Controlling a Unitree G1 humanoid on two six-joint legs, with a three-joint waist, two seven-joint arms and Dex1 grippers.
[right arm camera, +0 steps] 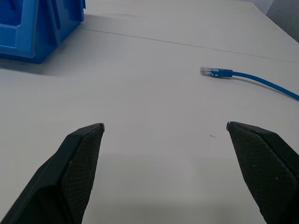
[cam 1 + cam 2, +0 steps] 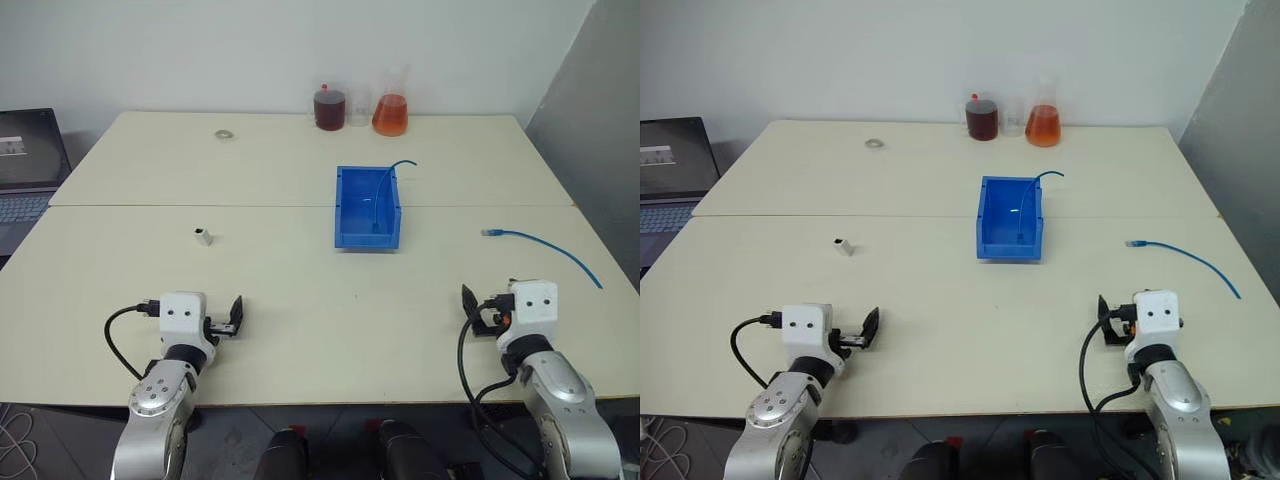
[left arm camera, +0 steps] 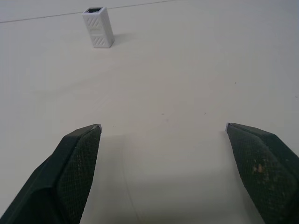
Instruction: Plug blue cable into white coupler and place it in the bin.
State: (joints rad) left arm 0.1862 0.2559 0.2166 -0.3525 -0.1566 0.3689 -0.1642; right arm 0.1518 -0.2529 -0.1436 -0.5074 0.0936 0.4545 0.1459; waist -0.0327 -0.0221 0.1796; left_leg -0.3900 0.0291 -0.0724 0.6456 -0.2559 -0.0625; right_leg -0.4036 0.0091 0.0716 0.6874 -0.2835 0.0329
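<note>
The white coupler (image 2: 203,236) stands upright on the table's left half, dark opening up, and the left wrist view has the coupler (image 3: 98,28) ahead of my fingers. My left gripper (image 2: 230,318) is open near the front edge, well short of it. The blue cable (image 2: 545,248) lies on the right, its clear plug (image 1: 212,72) pointing toward the middle. My right gripper (image 2: 472,308) is open and empty, short of the plug. The blue bin (image 2: 368,207) sits mid-table; a thin blue cable (image 2: 400,165) inside it arches over its far rim.
At the table's back edge stand a jar of dark red liquid (image 2: 329,108), a clear beaker (image 2: 358,105) and a flask of orange liquid (image 2: 390,112). A small ring (image 2: 224,133) lies back left. A laptop (image 2: 25,165) sits off the left side.
</note>
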